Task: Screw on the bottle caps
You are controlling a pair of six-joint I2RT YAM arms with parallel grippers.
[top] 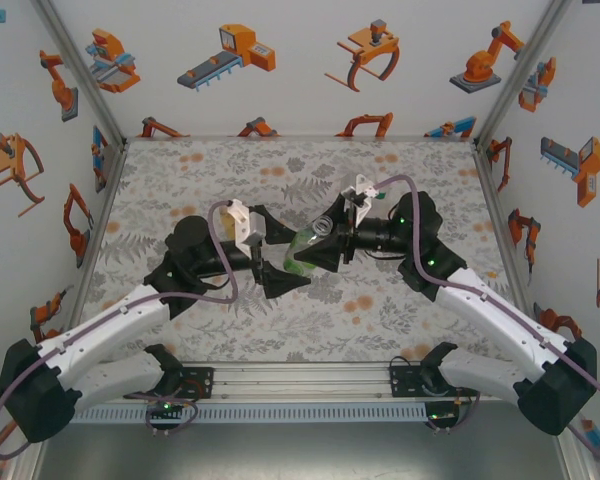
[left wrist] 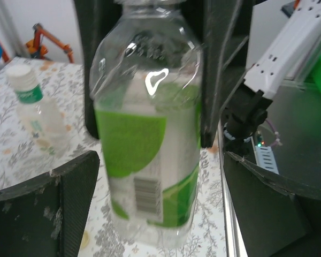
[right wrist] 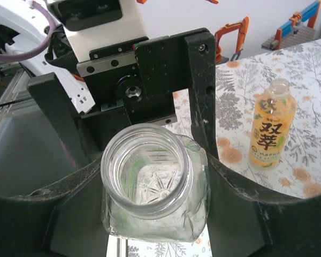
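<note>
Gripping claw: right claw (top: pixel 323 248) was clenched on the clear bottle (right wrist: pixel 155 182), whose mouth was bare.
Free claw: left claw (top: pixel 276 252) stood released, astride that bottle.
Tabletop (top: pixel 180 180): small bottle (left wrist: pixel 35 107) wore a white cap (left wrist: pixel 20 72); amber bottle (right wrist: pixel 272 126) looked uncapped.
Progress: seemingly one capped, two remaining.
</note>
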